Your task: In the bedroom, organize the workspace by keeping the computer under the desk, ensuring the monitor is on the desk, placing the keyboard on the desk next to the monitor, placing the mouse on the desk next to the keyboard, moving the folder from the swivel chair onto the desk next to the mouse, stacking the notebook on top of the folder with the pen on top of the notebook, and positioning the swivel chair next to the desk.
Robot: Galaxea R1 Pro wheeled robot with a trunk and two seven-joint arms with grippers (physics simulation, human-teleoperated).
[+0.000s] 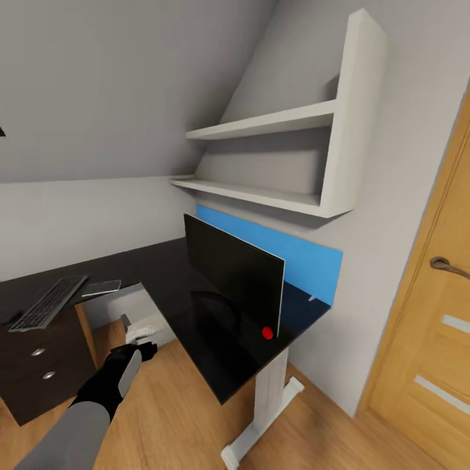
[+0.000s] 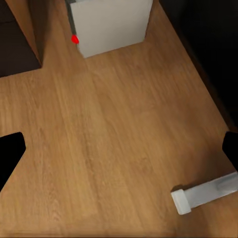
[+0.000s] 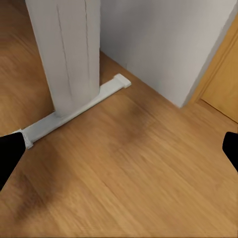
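The left claw (image 2: pixel 119 148) is hanging wide open over bare wooden floor (image 2: pixel 114 124), its two dark fingertips (image 2: pixel 10 153) sitting far apart at the frame's edges and gripping nothing. The right claw (image 3: pixel 119 148) is likewise spread wide and empty above the floor beside the table's white leg (image 3: pixel 67 54). In the head view the left arm (image 1: pixel 98 391) is reaching down in front of the black L-shaped table (image 1: pixel 215 326). One computer (image 2: pixel 111 25), a light grey tower with a red dot, is standing upright on the floor under the table. One monitor (image 1: pixel 232 274) is standing upright on the table in front of the blue back panel (image 1: pixel 313 261), its long axis running along that panel. One keyboard (image 1: pixel 49 303) is lying on the table's left wing, its long axis pointing from the near edge toward the wall. Just beside it one thin grey flat object (image 1: pixel 101 287) is lying; what it is cannot be told. Two white wall shelves (image 1: pixel 261 156) are hanging above, and a wooden door (image 1: pixel 431 313) is standing at right.
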